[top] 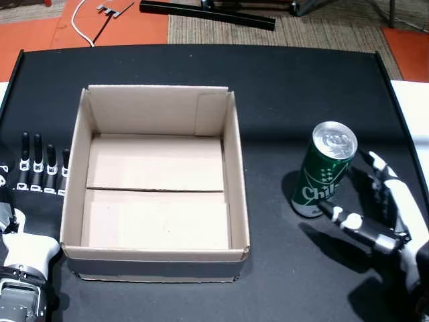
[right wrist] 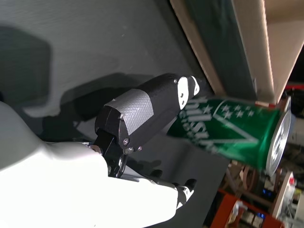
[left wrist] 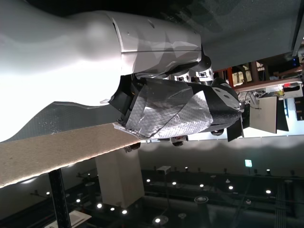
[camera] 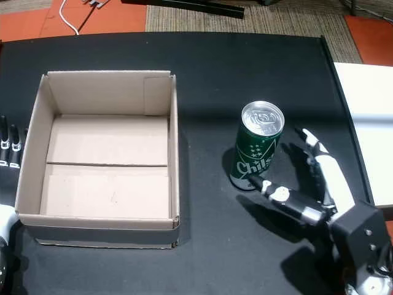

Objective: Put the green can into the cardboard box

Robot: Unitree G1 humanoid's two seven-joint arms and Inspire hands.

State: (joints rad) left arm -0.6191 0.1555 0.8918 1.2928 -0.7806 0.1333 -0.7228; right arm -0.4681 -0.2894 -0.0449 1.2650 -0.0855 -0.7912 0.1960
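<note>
Head views put your can (top: 324, 170) upright on the table (top: 301, 87), right of centre, outside the box (top: 236, 168), which has nothing in it. Right hand (top: 382, 215) is spread around it, thumb near its base, no grip yet. Left hand (top: 40, 171) hovers level and unloaded at left edge. Grasp, lift, drop all remain.

right hand (camera: 319, 184): white shell | black fingers, seemingly silver-jointed

a black worktop (top: 281, 80) fills both head views. beyond its far edge lies orange floor (top: 127, 30) and a woven mat (top: 301, 33). a white cable (top: 82, 27) trails over the orange floor near the far left corner, a long black bar (top: 208, 15) lies across the mat, and a white surface (camera: 362, 123) adjoins the right edge.
</note>
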